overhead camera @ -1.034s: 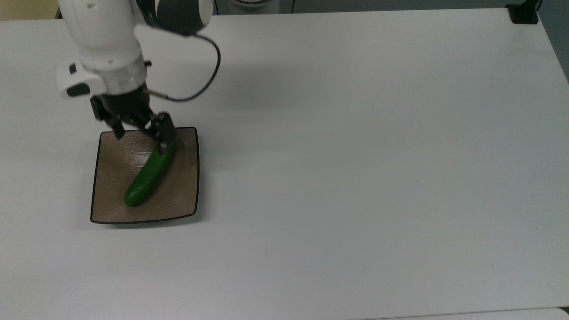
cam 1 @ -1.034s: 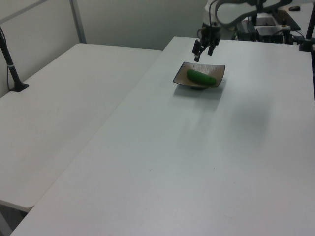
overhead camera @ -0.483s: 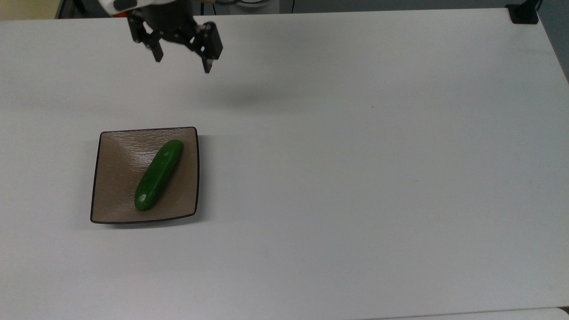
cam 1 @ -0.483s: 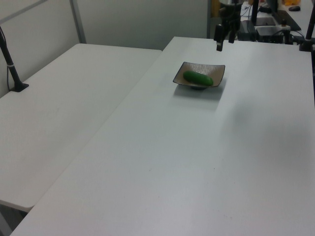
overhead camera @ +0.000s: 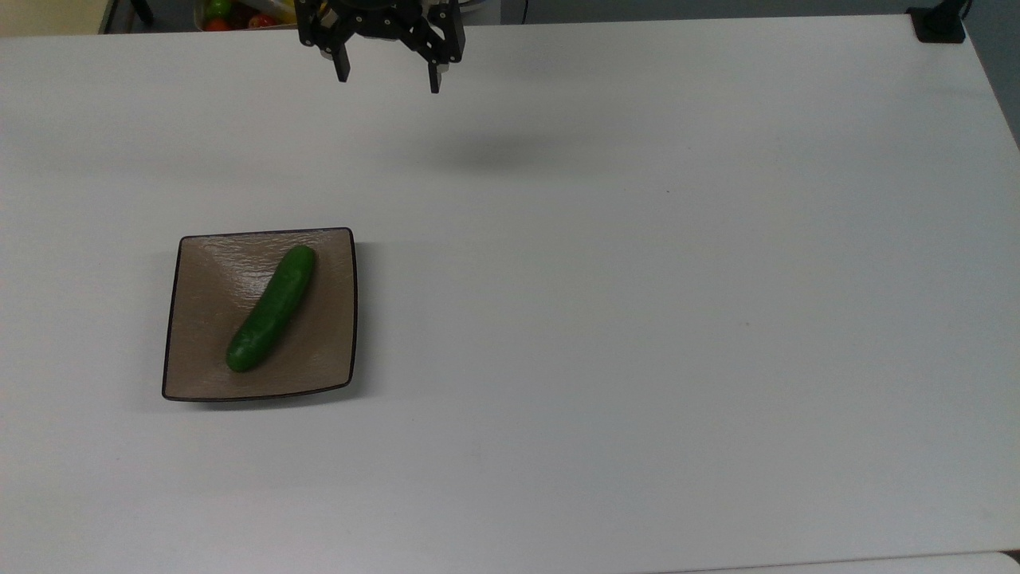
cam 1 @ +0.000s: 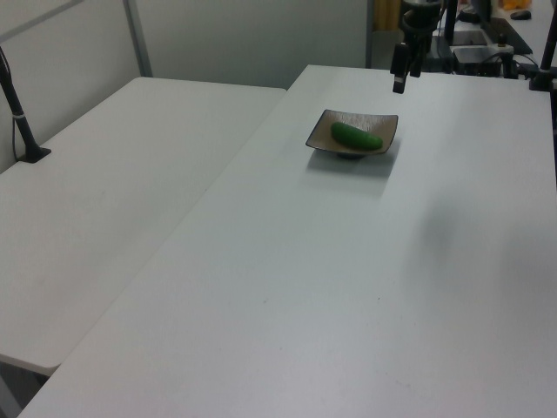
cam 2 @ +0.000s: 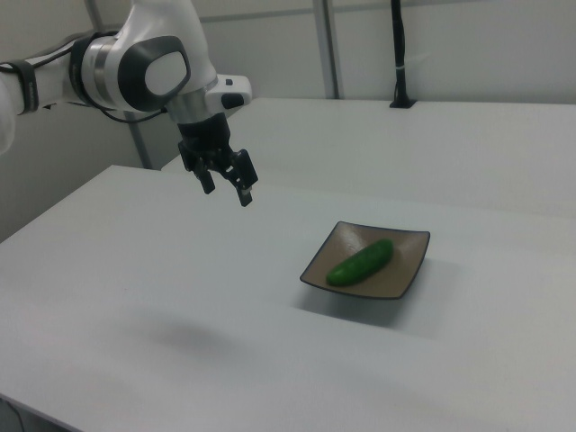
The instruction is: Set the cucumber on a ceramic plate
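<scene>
The cucumber (overhead camera: 271, 308) lies on the plate (overhead camera: 335, 351), seemingly settled; placement appears done. The tool (overhead camera: 388, 80), spread wide and empty, hangs well apart above the worktop (overhead camera: 637, 319); only retreat remains.

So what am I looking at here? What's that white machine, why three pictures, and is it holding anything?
It is a robot arm, white with a black two-finger gripper at its end. The three pictures show one moment from three cameras: the top view looks down on the table, while the left view and right view look across it from the sides. On the white table sits a square brown plate, and a green cucumber lies slantwise on it. The gripper holds nothing: its fingers are spread open, and it hangs in the air above the table, well away from the plate. So the cucumber is already on the plate. A second white table stands beside this one.
</scene>
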Robot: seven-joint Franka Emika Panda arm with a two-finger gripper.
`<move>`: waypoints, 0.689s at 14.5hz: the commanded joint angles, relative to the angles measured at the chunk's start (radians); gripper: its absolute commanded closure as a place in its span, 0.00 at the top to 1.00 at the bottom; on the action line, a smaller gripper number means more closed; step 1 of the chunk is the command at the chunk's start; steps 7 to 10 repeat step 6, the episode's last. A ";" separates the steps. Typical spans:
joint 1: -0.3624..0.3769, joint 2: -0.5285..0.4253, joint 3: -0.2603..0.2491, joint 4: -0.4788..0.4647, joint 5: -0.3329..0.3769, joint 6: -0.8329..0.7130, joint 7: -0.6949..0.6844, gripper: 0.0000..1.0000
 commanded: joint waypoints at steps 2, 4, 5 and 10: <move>0.026 -0.030 -0.021 -0.028 0.021 0.008 -0.034 1.00; 0.045 -0.024 -0.019 -0.023 0.019 0.007 -0.035 1.00; 0.045 -0.024 -0.019 -0.023 0.019 0.005 -0.035 1.00; 0.045 -0.022 -0.019 -0.025 0.021 0.005 -0.042 1.00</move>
